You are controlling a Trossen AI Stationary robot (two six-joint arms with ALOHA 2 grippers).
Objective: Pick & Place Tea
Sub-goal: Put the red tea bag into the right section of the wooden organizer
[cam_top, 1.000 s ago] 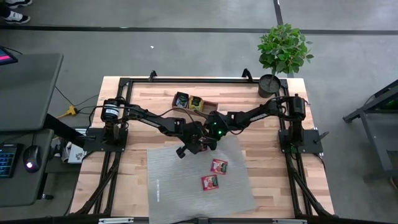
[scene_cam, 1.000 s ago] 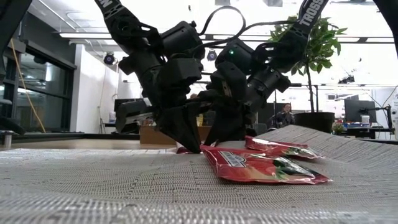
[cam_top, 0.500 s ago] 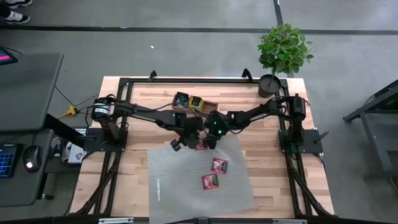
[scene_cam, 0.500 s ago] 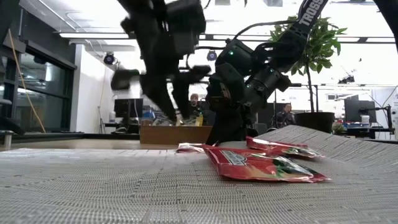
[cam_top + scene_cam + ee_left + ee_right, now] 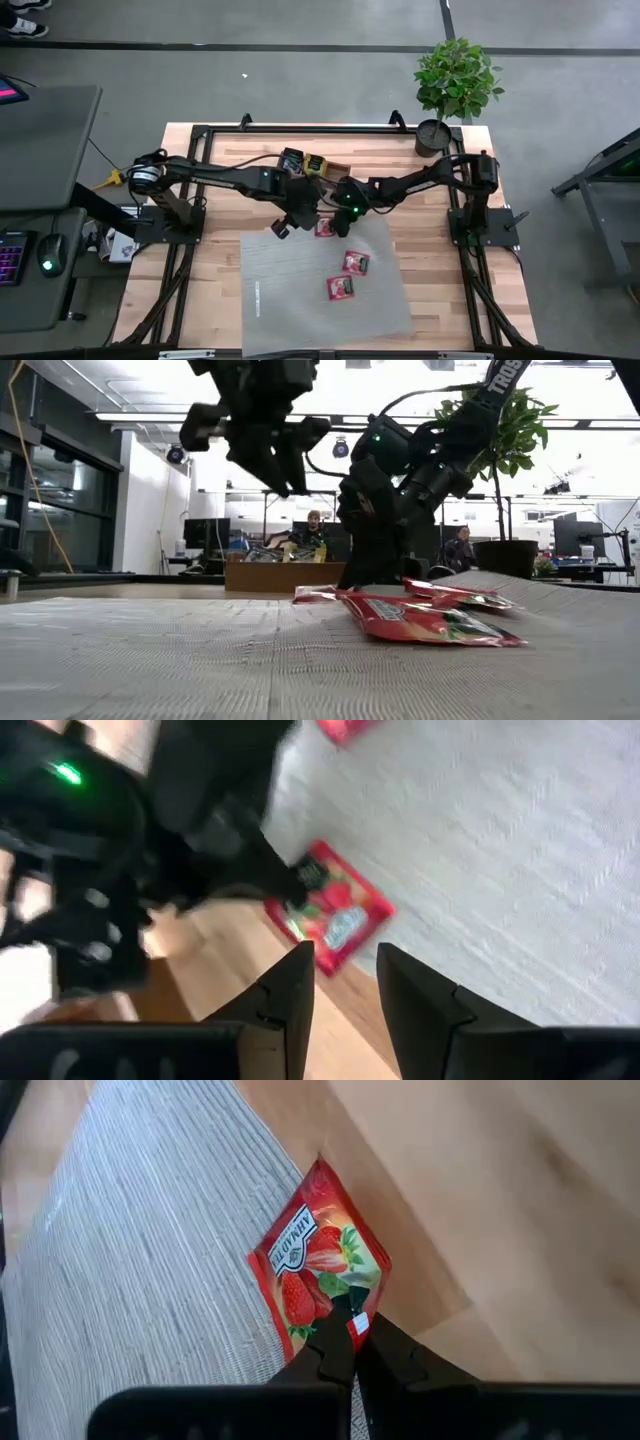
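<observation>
Right fingers (image 5: pixel 348 1342) pinched on red sachet (image 5: pixel 318 1265), left fingers (image 5: pixel 345 982) parted, empty

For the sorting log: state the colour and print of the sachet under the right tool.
Red sachet with strawberries and green leaves; clearest in the right wrist view.

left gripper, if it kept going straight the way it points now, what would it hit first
Probably the red strawberry sachet at the grey mat edge, which the shut right gripper pins by a corner. The left gripper hangs above it, fingers apart and empty; depth is unclear, so it might strike the bare wood beside it.
</observation>
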